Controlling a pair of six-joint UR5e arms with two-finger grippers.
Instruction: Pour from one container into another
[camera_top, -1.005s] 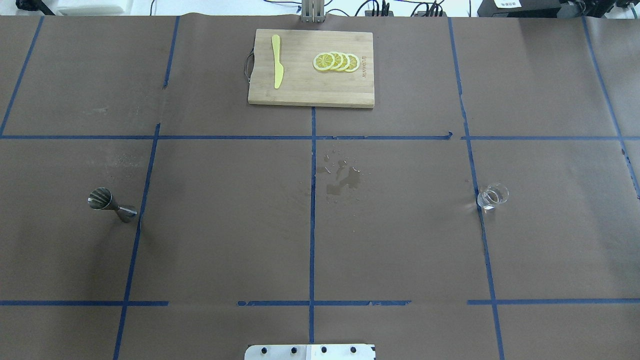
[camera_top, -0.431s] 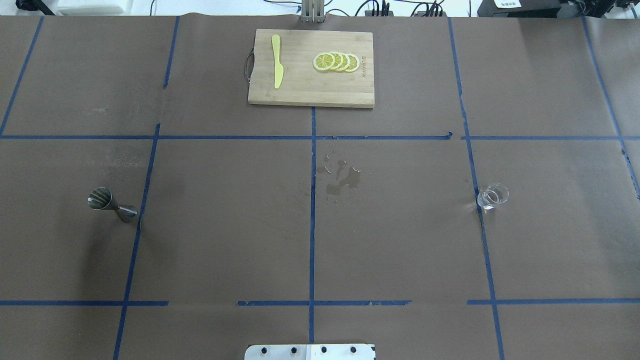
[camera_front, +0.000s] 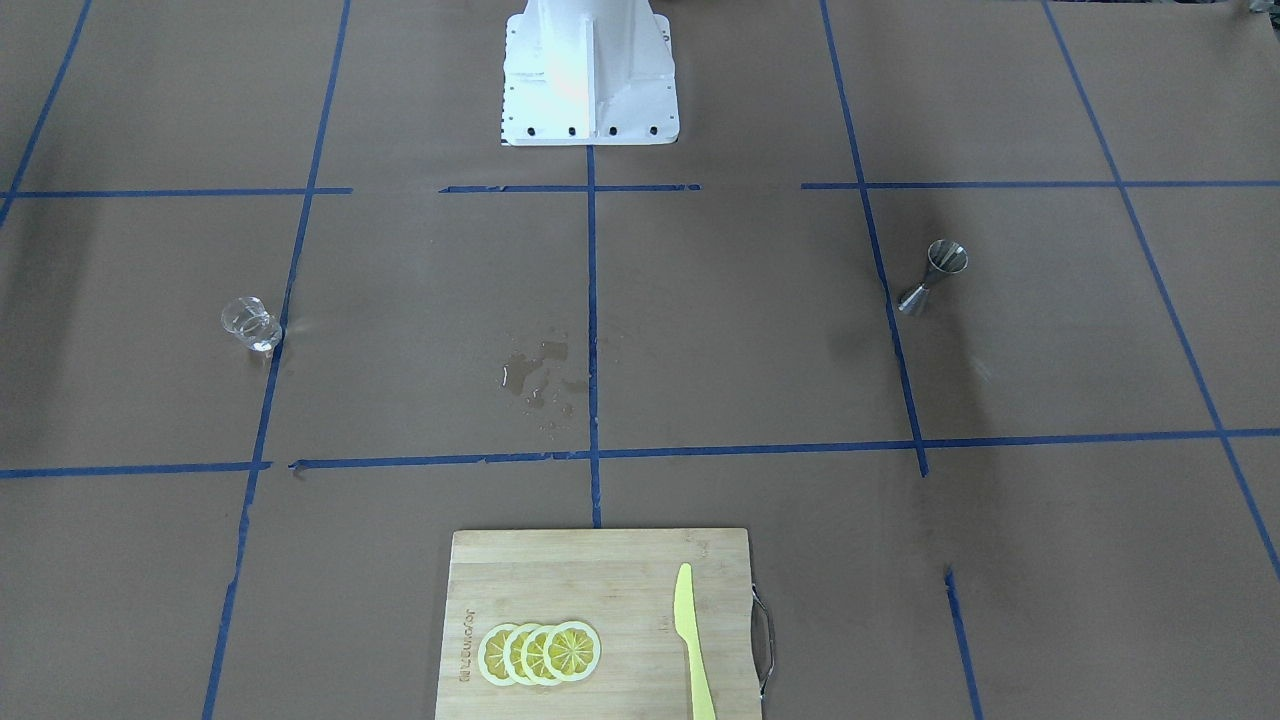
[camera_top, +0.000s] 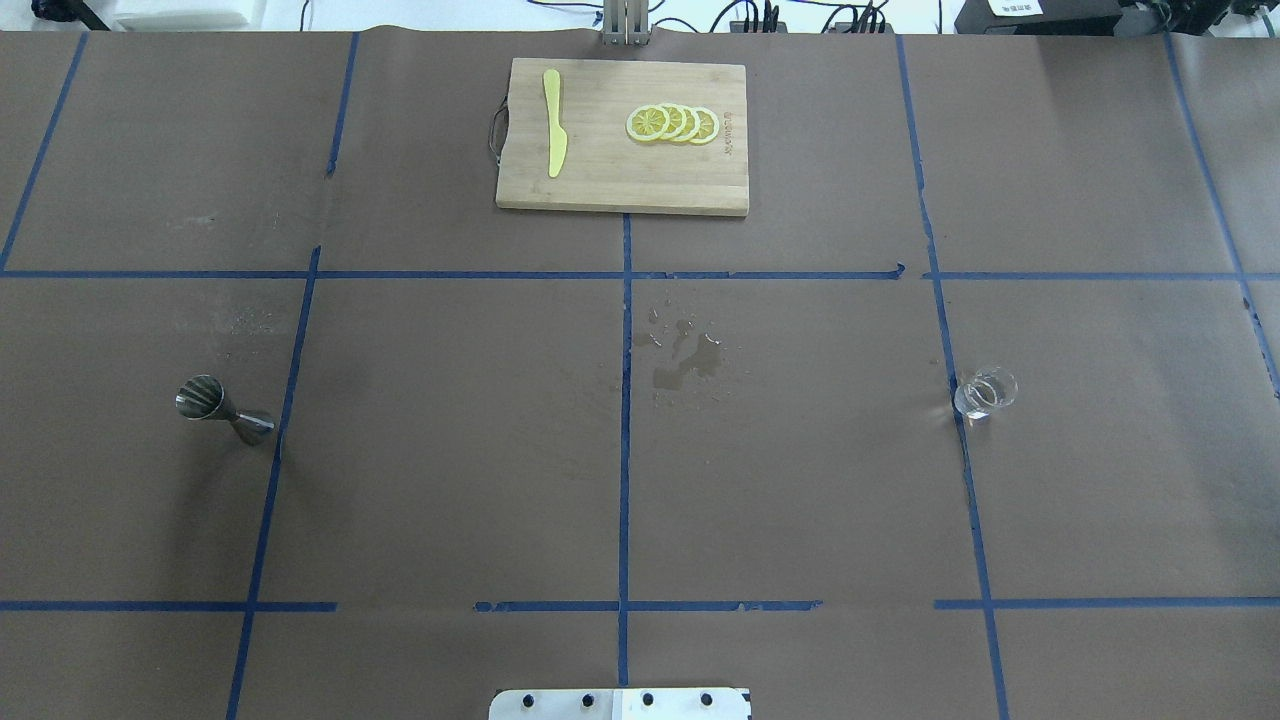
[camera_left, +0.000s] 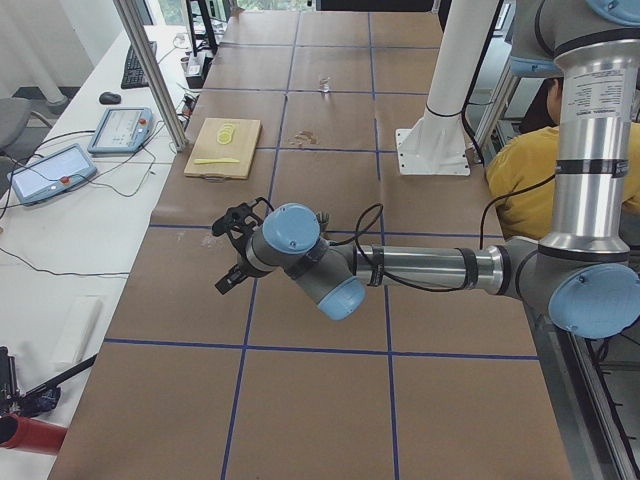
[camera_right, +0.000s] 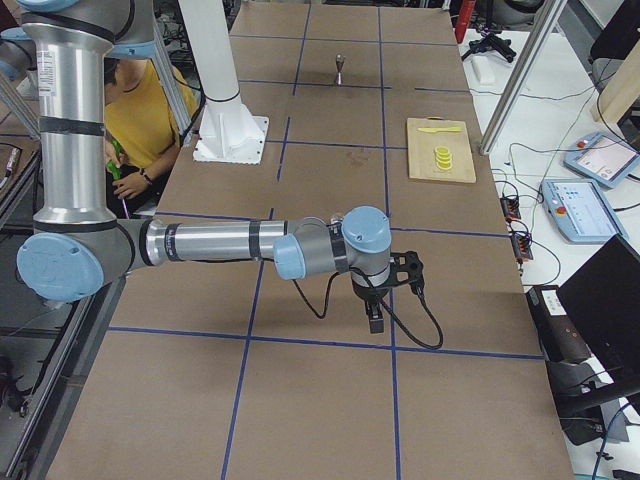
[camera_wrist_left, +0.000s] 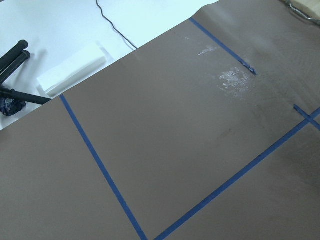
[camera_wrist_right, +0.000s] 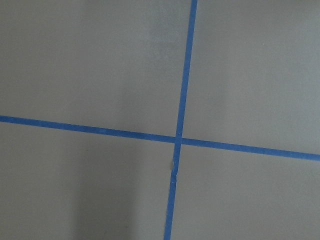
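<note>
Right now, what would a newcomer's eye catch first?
A wooden board with lemon slices and a yellow knife lies at the far edge. A wet spill marks the centre, between the steel jigger on the robot's left and the glass cup on its right.

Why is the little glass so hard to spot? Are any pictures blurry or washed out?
Overhead view: sharp, evenly lit; the glass cup shows mainly by bright rim glints on the brown paper. Front-facing view: the white robot base is washed out by glare. Right wrist view: soft, greyish, with a dim shadow at lower left.
</note>
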